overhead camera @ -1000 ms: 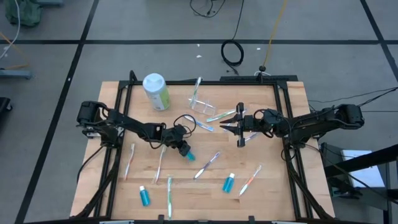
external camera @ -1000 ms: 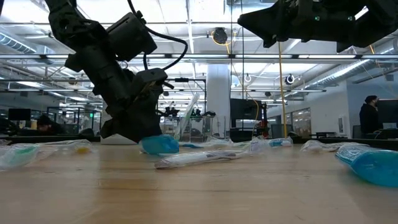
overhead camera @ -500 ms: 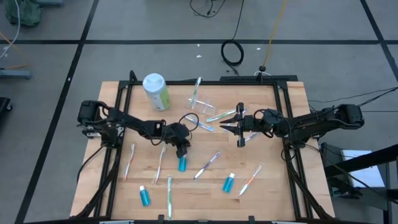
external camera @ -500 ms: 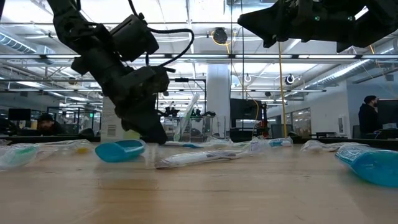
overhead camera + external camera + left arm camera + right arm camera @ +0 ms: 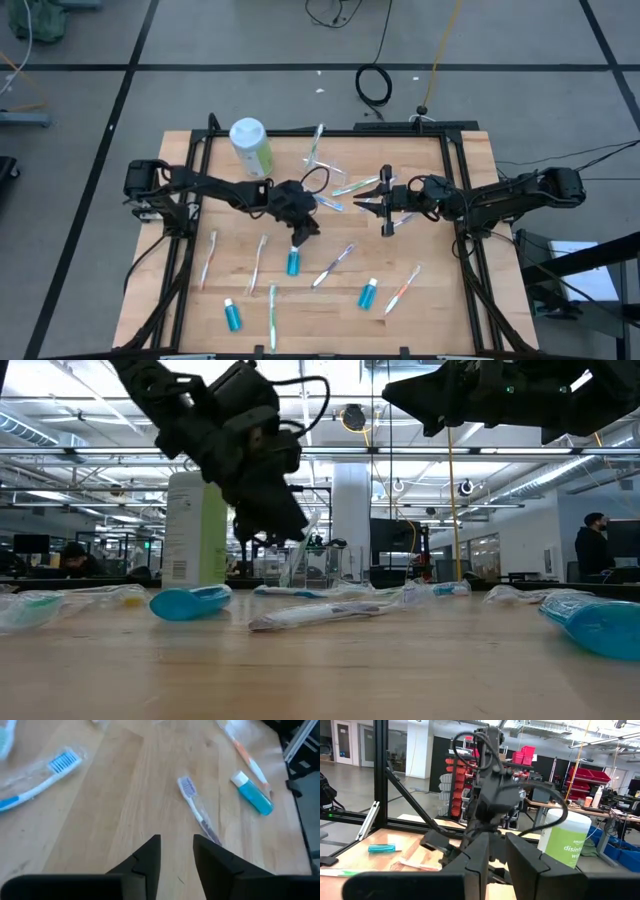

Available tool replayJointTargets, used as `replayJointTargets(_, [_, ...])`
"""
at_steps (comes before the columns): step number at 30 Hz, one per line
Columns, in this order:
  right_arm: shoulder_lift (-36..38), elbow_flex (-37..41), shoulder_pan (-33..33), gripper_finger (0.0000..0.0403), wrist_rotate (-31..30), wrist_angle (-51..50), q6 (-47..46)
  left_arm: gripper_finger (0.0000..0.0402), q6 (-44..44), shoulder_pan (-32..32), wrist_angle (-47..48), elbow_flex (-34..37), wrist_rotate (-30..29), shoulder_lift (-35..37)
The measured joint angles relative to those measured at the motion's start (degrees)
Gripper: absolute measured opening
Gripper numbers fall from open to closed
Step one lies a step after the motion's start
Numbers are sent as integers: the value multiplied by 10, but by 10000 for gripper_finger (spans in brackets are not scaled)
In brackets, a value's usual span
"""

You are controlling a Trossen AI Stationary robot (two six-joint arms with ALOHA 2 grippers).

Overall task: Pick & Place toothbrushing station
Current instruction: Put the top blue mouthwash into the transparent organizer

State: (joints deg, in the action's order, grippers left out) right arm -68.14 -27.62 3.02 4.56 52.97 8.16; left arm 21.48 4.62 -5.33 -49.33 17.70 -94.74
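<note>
My left gripper (image 5: 307,231) hangs open and empty above the table's middle; it also shows in its wrist view (image 5: 177,842) and the low view (image 5: 288,528). Just nearer the table's near edge, a blue white-capped tube (image 5: 293,262) lies on its side on the wood, also seen in the low view (image 5: 190,601). Two more tubes (image 5: 232,315) (image 5: 368,294) lie near the near edge. Several wrapped toothbrushes (image 5: 333,265) (image 5: 258,262) (image 5: 402,288) lie scattered. A clear cup (image 5: 325,166) sits at the far middle. My right gripper (image 5: 358,201) waits right of centre, held high, with a narrow gap between its fingers (image 5: 497,845).
A white and green wipes bottle (image 5: 250,147) stands at the far left of the table. More wrapped toothbrushes (image 5: 352,187) (image 5: 208,258) (image 5: 272,315) lie about. Black frame rails (image 5: 190,200) run along the table's left and right sides.
My left gripper has let go of the blue tube, which went down toward the near edge and now lies on its side on the table. The gripper has then risen clear of it and gone a little toward the table's right and far edges.
</note>
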Motion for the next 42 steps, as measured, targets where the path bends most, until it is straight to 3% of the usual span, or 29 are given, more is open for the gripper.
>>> replayJointTargets(6, [0,0,0,55,0,-16,0,151,43,-7,162,-84,12,1])
replayJointTargets(11, [0,0,0,55,0,-16,0,174,185,-19,312,-123,3,1])
replayJointTargets(14, [0,0,0,55,0,-16,0,182,251,-33,348,-120,-3,1])
replayJointTargets(17, [0,0,0,55,0,-16,0,184,313,-54,383,-116,-48,-3])
replayJointTargets(22, [0,0,0,55,0,-16,0,184,350,-75,395,-116,-163,-4])
replayJointTargets(26, [0,0,0,55,0,-19,0,184,380,-87,395,-116,-201,-5])
replayJointTargets(35, [0,0,0,55,-2,-18,4,184,472,-141,395,-116,-229,-16])
replayJointTargets(42, [0,0,0,55,-2,-21,7,184,507,-168,375,-116,-242,-64])
